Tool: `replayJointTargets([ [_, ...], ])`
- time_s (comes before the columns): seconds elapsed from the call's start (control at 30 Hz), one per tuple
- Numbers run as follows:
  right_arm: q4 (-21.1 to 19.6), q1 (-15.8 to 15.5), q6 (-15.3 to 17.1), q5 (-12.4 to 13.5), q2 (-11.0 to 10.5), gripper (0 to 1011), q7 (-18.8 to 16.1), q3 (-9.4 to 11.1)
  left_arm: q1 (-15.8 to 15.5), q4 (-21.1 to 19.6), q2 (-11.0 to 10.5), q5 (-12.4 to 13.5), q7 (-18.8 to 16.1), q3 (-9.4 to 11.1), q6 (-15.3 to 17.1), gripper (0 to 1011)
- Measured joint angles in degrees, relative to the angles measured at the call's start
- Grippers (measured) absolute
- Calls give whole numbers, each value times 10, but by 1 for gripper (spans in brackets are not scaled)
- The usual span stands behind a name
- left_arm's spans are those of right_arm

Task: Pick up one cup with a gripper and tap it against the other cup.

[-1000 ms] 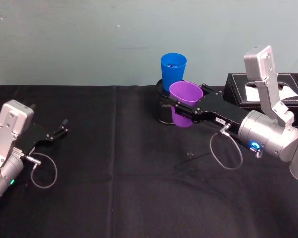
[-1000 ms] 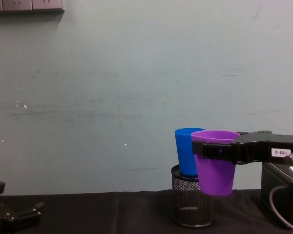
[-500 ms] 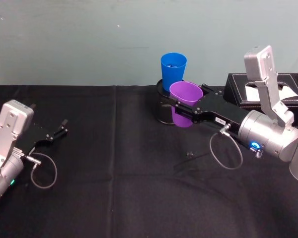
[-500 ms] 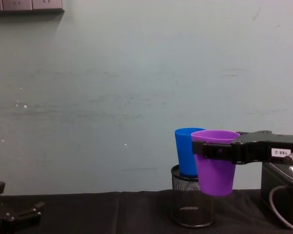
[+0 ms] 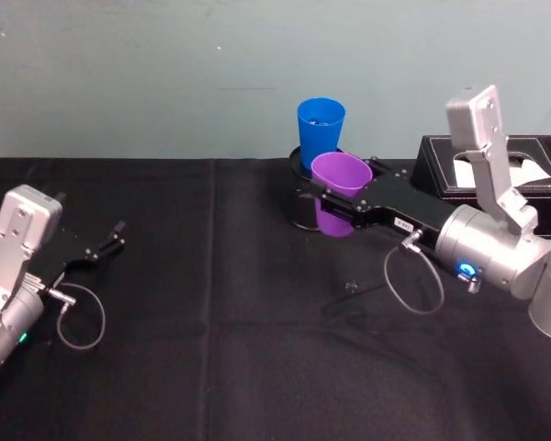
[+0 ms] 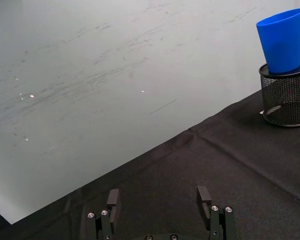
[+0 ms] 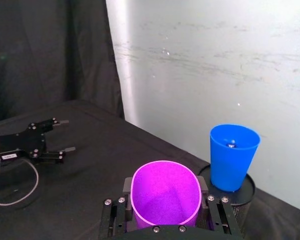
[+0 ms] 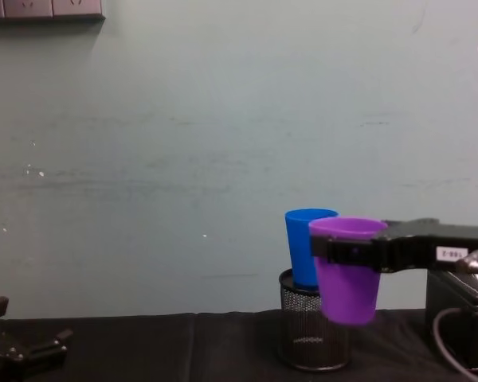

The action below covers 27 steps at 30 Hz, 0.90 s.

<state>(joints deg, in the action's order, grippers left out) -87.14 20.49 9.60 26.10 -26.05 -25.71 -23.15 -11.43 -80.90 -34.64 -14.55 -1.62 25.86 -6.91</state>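
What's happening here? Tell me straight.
The right gripper is shut on the purple cup, holding it off the table, close beside the blue cup, which stands on a black mesh holder. Whether the cups touch is unclear. The left gripper rests open on the table, far off to the left.

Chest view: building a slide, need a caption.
Right gripper holds purple cup aloft beside blue cup on mesh holder.

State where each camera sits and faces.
Head: high, looking down on the black table; left end effector idle, right end effector holding the purple cup.
Chest: low, facing the wall across the table; right end effector shows at right.
Left wrist: behind the open left end effector, facing the blue cup.
Right wrist: behind the right end effector, facing both cups.
All four show the blue cup.
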Motion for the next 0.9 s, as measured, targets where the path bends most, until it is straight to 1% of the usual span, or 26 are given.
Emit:
replayJointTargets([
  [0.03,0,0,0,0,0,723,0,0,0,0,0,0,0,0,0,1000],
  [0.13,17,4,-1,-1,9,723,5,-5,0,0,0,0,0,0,0,1000],
  [0.2,40,12,-7,-7,21,723,12,-11,0,0,0,0,0,0,0,1000],
  [0.27,45,14,-9,-9,23,723,13,-12,0,0,0,0,0,0,0,1000],
  [0.4,80,29,-31,-27,41,723,22,-16,0,0,0,0,0,0,0,1000],
  [0.6,123,49,-65,-48,65,723,31,-13,0,0,0,0,0,0,0,1000],
  [0.77,153,64,-75,-56,81,723,33,-8,0,0,0,0,0,0,0,1000],
  [0.9,178,80,-76,-59,96,723,32,-3,0,0,0,0,0,0,0,1000],
])
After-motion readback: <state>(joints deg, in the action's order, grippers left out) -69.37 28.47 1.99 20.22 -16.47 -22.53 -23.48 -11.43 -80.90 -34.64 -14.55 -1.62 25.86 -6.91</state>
